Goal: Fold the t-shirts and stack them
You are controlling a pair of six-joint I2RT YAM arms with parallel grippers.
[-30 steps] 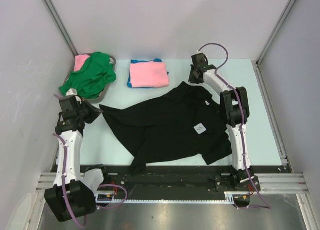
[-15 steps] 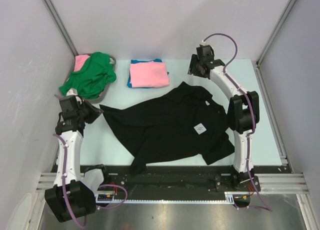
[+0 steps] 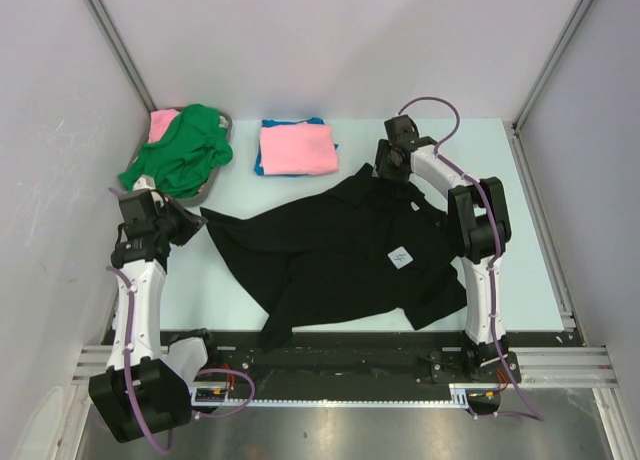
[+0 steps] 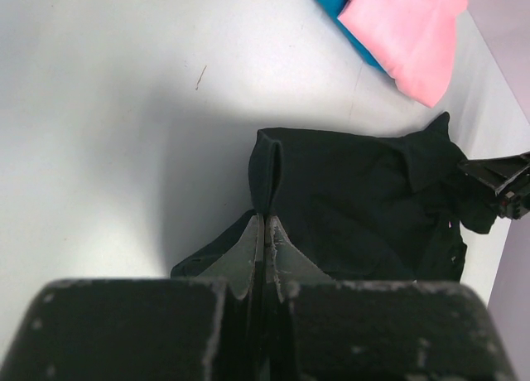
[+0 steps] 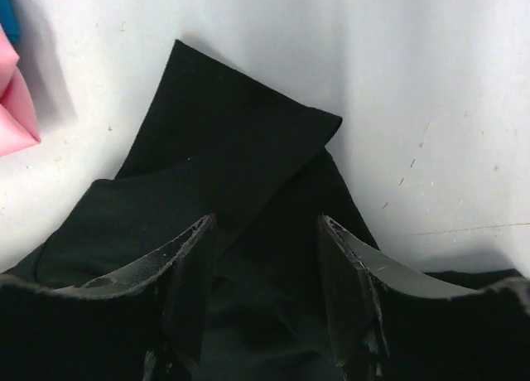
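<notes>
A large black t-shirt point(image 3: 330, 250) with a small white label point(image 3: 400, 256) lies spread and rumpled across the middle of the table. My left gripper point(image 3: 192, 223) is shut on its left corner, and the left wrist view shows the cloth point(image 4: 364, 199) pinched upright between the closed fingertips of the left gripper point(image 4: 265, 219). My right gripper point(image 3: 385, 170) is open over the shirt's far corner. In the right wrist view the right gripper point(image 5: 267, 236) straddles the black cloth point(image 5: 224, 141) without closing on it. A folded pink t-shirt point(image 3: 297, 146) rests on a blue one point(image 3: 260, 166). The green t-shirt point(image 3: 180, 152) is heaped at the far left.
The green heap sits in a grey-rimmed basket point(image 3: 207, 190) with a pink cloth point(image 3: 163, 122) behind it. White walls with metal posts point(image 3: 110, 40) close the table on three sides. A black rail point(image 3: 350, 340) runs along the near edge.
My right gripper has opened, lifted toward the back wall, then come back down over the black shirt's far corner. The left arm has kept its grip and place.
</notes>
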